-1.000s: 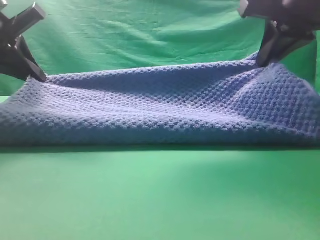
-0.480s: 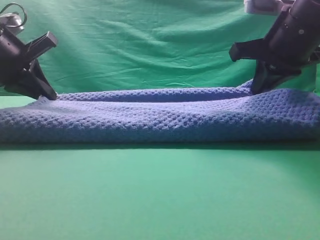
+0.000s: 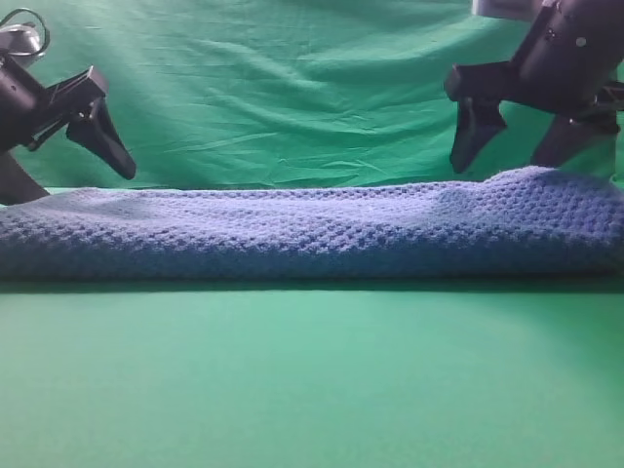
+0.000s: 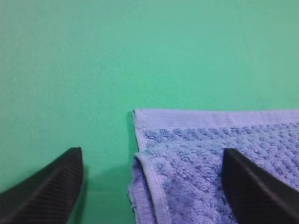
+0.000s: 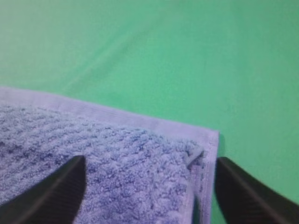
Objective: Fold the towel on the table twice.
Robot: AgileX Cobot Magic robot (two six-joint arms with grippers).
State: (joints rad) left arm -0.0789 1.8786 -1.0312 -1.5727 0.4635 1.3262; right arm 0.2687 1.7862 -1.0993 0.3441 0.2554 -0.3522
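Smooth bright green table, wrinkled green backdrop behind. Folded blue-grey waffle towel; wrist views show stacked corners. Left gripper and right gripper spread, empty.

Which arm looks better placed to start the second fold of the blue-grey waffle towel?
Probably the left. The left gripper hangs open over the blue-grey waffle-knit towel's stacked corner, both layers' edges between its fingers. The right gripper is open too, but sits mostly over the towel's top surface. The margin is narrow.
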